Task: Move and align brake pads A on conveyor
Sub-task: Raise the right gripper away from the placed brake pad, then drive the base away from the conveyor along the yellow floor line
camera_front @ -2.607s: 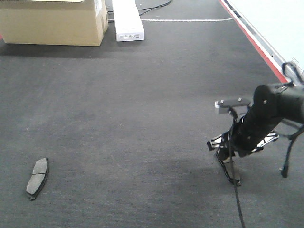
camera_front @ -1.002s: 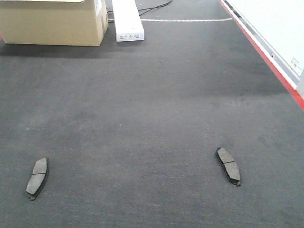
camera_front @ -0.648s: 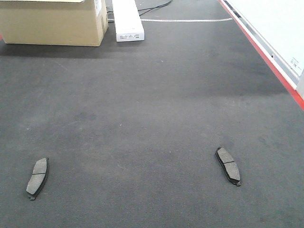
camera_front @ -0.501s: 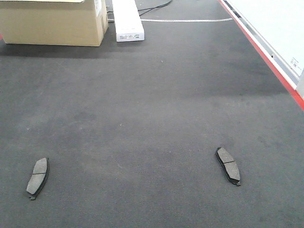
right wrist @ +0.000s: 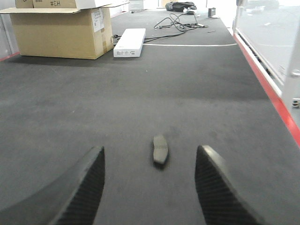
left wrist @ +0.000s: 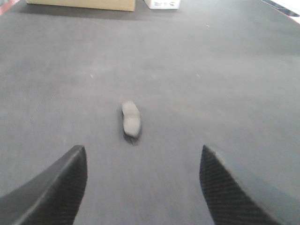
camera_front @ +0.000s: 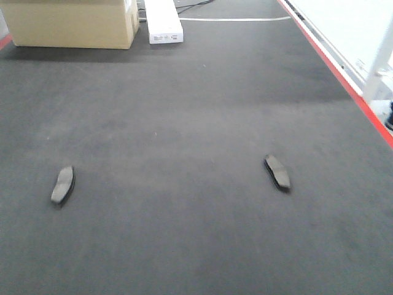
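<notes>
Brake pads A (camera_front: 277,171) now appear blurred and higher in view.

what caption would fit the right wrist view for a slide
Open right gripper frames a brake pad lying on the conveyor, cardboard box and white box beyond.

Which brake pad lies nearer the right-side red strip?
The right-hand brake pad; the other pad lies far across the conveyor, away from that red strip.
</notes>
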### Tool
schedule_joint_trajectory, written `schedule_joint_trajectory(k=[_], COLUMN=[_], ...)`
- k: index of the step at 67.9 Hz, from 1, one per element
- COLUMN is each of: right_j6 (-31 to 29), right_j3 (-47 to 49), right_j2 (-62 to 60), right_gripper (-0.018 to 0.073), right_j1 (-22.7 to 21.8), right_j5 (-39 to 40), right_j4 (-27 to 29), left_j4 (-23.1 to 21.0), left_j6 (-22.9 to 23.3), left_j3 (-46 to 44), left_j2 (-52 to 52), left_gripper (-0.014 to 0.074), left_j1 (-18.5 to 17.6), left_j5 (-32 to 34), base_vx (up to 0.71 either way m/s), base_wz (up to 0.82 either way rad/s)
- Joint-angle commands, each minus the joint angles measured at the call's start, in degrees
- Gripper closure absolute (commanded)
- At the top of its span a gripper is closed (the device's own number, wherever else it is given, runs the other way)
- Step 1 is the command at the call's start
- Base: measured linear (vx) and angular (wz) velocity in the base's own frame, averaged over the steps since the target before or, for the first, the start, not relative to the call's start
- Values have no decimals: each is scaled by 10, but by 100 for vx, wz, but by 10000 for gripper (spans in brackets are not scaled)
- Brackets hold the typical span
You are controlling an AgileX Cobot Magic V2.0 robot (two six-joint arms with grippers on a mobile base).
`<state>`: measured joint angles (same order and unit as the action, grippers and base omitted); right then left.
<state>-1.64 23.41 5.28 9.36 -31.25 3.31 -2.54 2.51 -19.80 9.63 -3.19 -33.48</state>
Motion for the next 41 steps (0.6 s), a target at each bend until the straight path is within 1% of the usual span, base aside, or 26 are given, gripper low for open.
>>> schedule_joint_trajectory(k=[1,12,41], right_j6=[0,0,0], right_j3=[16,16,16], right_j2=[8,8,8], right_gripper=[141,141,141], right_j1=[0,0,0], right_j5=[46,46,46], right_j4=[-3,-3,-3], left_j4=[-2,-2,-2], left_j6=[-1,-1,-1], left_j3=[-15,-15,-15], left_j2=[7,7,7], left_gripper=[94,94,94], left_j1=[-2,-2,-2], left_j5=[38,38,38], base_vx=[-39,-41,-44], base_wz=[-12,-5,10])
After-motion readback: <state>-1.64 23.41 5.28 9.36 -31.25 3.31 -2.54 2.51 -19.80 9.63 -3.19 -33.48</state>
